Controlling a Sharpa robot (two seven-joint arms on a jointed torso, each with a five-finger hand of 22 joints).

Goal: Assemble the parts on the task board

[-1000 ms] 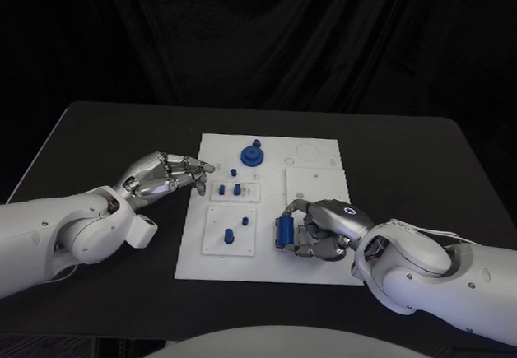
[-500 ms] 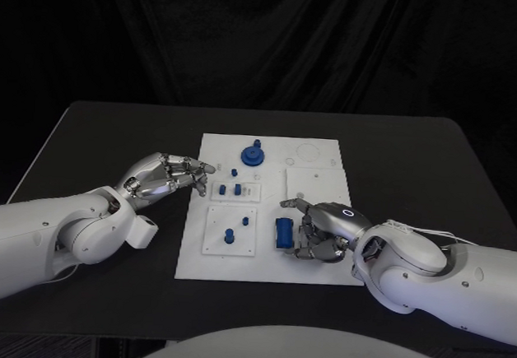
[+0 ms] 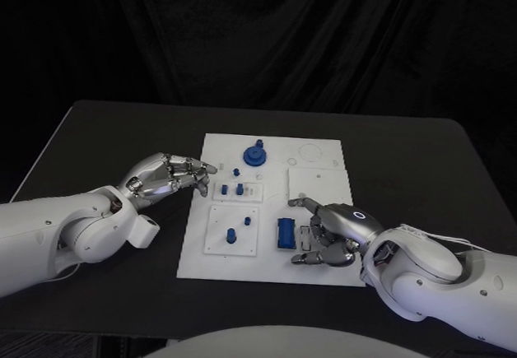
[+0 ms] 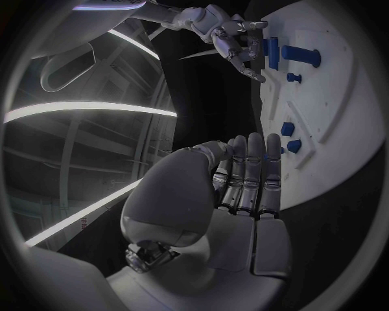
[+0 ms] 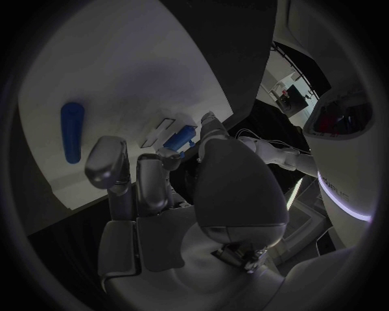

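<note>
Lying flat on the smooth white task board [image 3: 311,273], near its right half, is a blue cylindrical part [image 3: 284,232], rounded along its length and plain-surfaced; in the right wrist view the same part [image 5: 71,131] is resting alone on bare white plate. Sitting just beside it, on the board's right edge, is the right hand [image 3: 330,233], its dark grey metallic fingers [image 3: 301,203] spreading apart above and beside the cylinder and gripping nothing, with a clear gap between them and the part. Further along the board a round blue gear-like part [image 3: 255,155] with a short stem is standing upright near the far edge, and several small blue pegs [image 3: 240,189] are standing in a raised white square block in the middle, with more small blue pieces [image 3: 246,221] on a second square block nearer the robot. Hovering just off the board's left edge, over the matte black table [image 3: 107,135], is the left hand [image 3: 170,175], its glossy fingers [image 4: 247,170] curling inward side by side and holding nothing.
</note>
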